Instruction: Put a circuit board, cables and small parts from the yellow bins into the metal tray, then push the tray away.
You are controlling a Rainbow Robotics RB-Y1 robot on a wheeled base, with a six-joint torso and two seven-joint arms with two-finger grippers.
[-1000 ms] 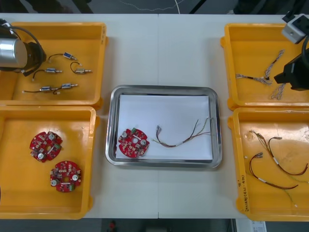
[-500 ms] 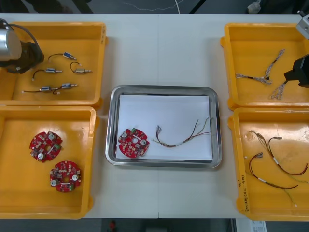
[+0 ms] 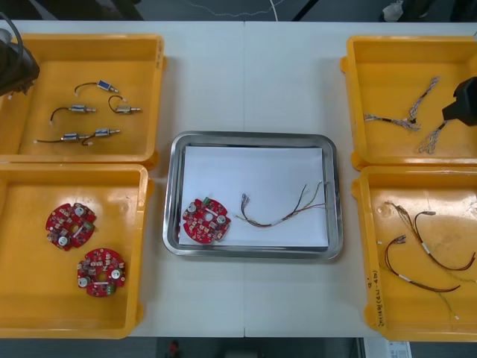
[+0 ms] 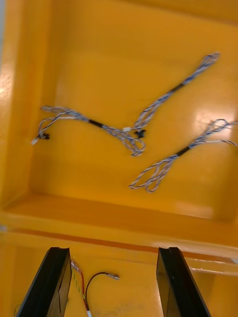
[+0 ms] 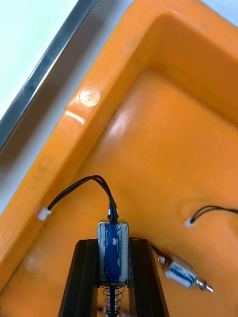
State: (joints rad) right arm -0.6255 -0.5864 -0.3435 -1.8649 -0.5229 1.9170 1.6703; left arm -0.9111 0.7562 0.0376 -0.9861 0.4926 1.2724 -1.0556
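My left gripper [image 5: 113, 280] is shut on a small metal part [image 5: 113, 250] with a blue body and black wires, held above the far left yellow bin [image 5: 163, 148]. The left arm [image 3: 13, 66] shows at that bin's outer edge. My right gripper [image 4: 114, 285] is open with nothing between its fingers, over the far right bin; it shows as a dark shape [image 3: 463, 108] at the table's right edge. Twisted blue and white cables [image 4: 124, 133] lie ahead of it. The metal tray [image 3: 173, 194] holds a red circuit board [image 3: 206, 220] and a cable [image 3: 283, 212].
Several small metal parts [image 3: 89, 112] lie in the far left bin, another [image 5: 181, 272] beside my left fingers. Two circuit boards [image 3: 71, 225] [image 3: 100, 271] sit in the near left bin. Red and yellow cables [image 3: 425, 253] lie in the near right bin [image 3: 361, 246].
The left arm has drawn back toward the table's far left corner. The right arm has slid to the right, toward the edge of the front view.
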